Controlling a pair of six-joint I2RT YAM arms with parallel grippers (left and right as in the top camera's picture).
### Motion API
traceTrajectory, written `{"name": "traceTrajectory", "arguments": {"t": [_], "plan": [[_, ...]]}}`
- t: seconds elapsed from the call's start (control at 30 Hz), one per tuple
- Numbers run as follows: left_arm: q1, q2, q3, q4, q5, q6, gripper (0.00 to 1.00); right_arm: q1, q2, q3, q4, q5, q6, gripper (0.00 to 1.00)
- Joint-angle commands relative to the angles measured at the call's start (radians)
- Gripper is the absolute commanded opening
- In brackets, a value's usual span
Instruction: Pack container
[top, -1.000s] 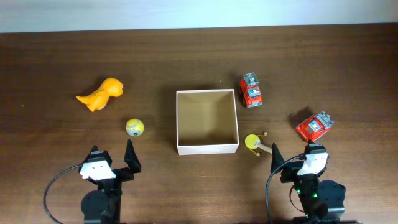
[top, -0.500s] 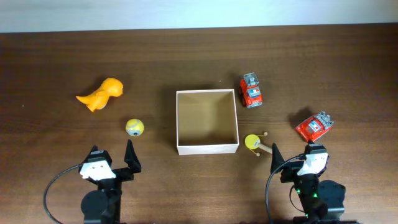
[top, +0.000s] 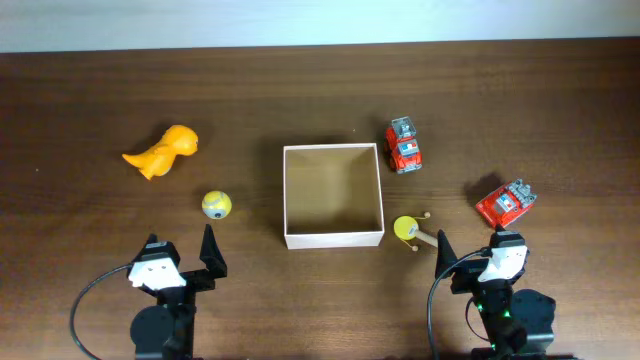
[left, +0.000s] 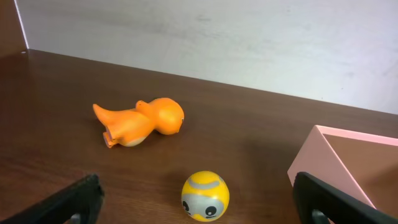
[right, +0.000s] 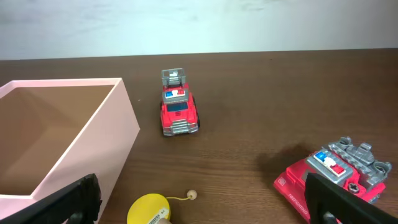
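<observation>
The container (top: 333, 238), a square white-walled box with a tan inside, stands empty at the table's middle; it also shows in the left wrist view (left: 323, 155) and the right wrist view (right: 118, 137). My left gripper (top: 180, 252) is open and empty, just short of a yellow ball with a face (top: 216, 205) (left: 205, 196). An orange dinosaur (top: 162, 152) (left: 140, 122) lies farther left. My right gripper (top: 468, 248) is open and empty near a yellow disc toy on a stick (top: 407, 229) (right: 149, 210).
A red fire truck (top: 404, 146) (right: 178, 111) stands right of the container. A second red truck (top: 506, 201) (right: 333, 174) lies tipped at the right. A pale wall runs along the table's far edge.
</observation>
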Motion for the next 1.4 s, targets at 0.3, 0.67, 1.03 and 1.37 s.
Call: {"name": "traceTrajectory", "arguments": {"t": [0.3, 0.67, 1.03, 1.37], "plan": [[0.005, -0.008, -0.006, 0.003, 0.011, 0.016, 0.99, 0.006, -0.01, -0.01, 0.005, -0.006, 0.001, 0.99], [0.005, -0.008, -0.006, 0.003, 0.011, 0.016, 0.99, 0.006, -0.01, -0.01, 0.005, -0.006, 0.001, 0.99], [0.005, -0.008, -0.006, 0.003, 0.011, 0.016, 0.99, 0.005, -0.01, -0.01, 0.006, 0.006, 0.002, 0.99], [0.005, -0.008, -0.006, 0.003, 0.011, 0.016, 0.99, 0.005, -0.006, -0.01, 0.002, 0.152, 0.096, 0.99]]}}
